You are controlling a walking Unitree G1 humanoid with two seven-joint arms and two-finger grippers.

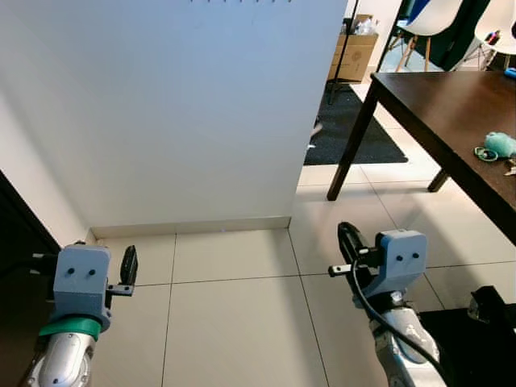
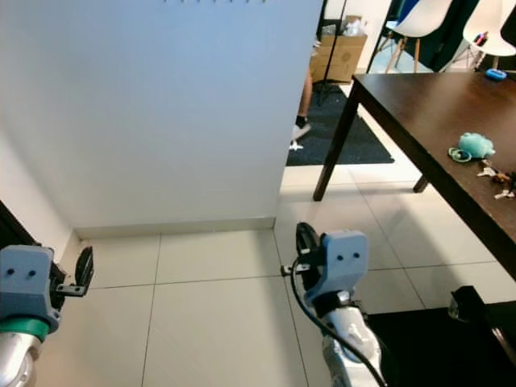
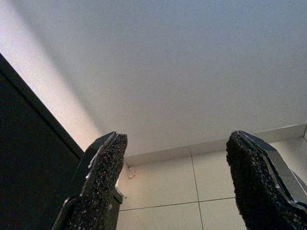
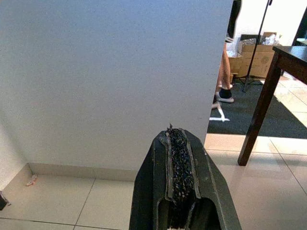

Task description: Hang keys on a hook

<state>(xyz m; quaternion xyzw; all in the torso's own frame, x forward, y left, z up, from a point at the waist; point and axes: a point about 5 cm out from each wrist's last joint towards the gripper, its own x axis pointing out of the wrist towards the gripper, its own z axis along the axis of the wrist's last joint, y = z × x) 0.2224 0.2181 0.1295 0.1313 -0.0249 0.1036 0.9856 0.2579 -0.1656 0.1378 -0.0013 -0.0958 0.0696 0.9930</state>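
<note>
Nearest the camera, the left gripper [image 3: 175,182] was held level well above the pale floor tiles [image 1: 234,314] with its two black fingers spread wide and nothing between them, while the right gripper [image 4: 178,182] pointed at the wall with its fingers pressed together, empty. Beyond them stood the white wall [image 1: 177,113], and past its corner a person's leg [image 4: 225,72] showed on the dark rug [image 2: 339,137]. Off to the right, the keys [image 2: 493,172] lay on the dark wooden table [image 2: 419,105] beside a small teal toy [image 2: 474,145].
</note>
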